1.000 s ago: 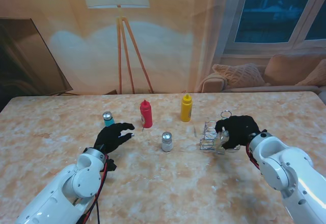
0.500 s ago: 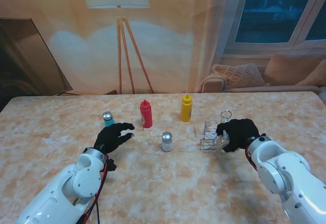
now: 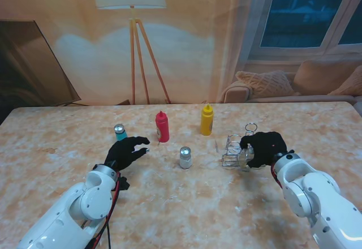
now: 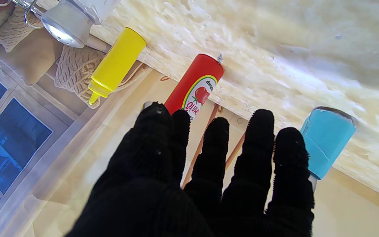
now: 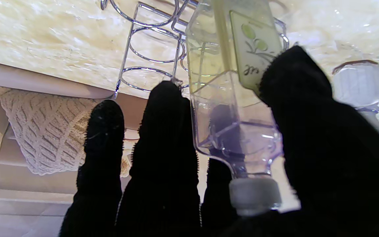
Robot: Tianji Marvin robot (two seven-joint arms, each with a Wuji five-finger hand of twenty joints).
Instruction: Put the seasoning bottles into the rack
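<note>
Marbled stone-look worktop [image 3: 186, 204], pale and glossy, carrying everything
Early in the task, by the look of it: no bottle seen standing settled in the rack, four loose on the worktop
Thin chrome wire rack [image 3: 233, 150] with round loops, right of centre
Right hand [image 3: 264, 149], black knit glove, closed round a clear square-shouldered oil bottle [image 5: 232, 108] with pale cap, held at the rack's near side, apparently going in but not released
Left hand [image 3: 125, 153] holding nothing, fingers spread, hovering near the teal shaker
Soft plastic squeeze bottles farther from me: red ketchup bottle [image 3: 162, 127], yellow mustard bottle [image 3: 207, 120]
Silver-topped white shaker [image 3: 185, 157] at centre
Small teal shaker [image 3: 120, 132] with metal cap
</note>
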